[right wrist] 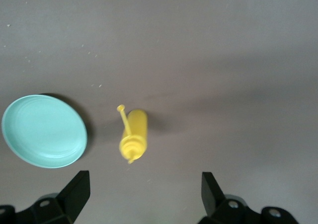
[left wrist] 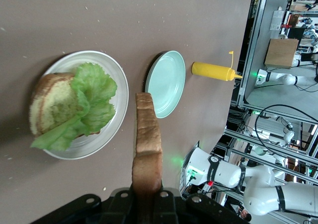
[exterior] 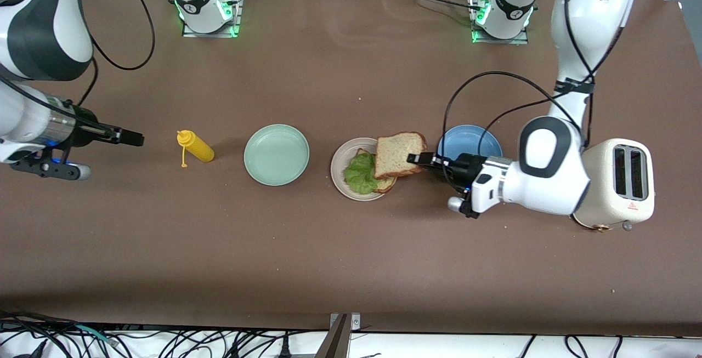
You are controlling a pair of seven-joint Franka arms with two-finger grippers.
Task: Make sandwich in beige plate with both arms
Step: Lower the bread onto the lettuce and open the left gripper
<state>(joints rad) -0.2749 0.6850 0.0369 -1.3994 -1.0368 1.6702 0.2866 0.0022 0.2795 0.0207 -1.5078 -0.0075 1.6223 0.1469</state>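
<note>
Sandwich half-built: bottom toast [exterior: 387, 181] and lettuce [exterior: 362, 174] lie on the beige plate [exterior: 339, 167], between the green plate [exterior: 276, 154] and blue plate [exterior: 466, 140]. Left gripper [exterior: 421, 159] pinches the top toast [exterior: 400, 154] by one edge, holding it above the lettuce, presumably so it lands flat. Right gripper [exterior: 131, 138] waits spread near the mustard bottle [exterior: 196, 147], keeping clear.

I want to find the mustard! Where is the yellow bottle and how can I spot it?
Look along the brown table toward the right arm's end, where three round plates lie in a row. Beside the mint green plate, the last plate at that end, stands the yellow plastic squeeze bottle upright. It is the only bright yellow thing, with a pointed nozzle and a dangling cap.
</note>
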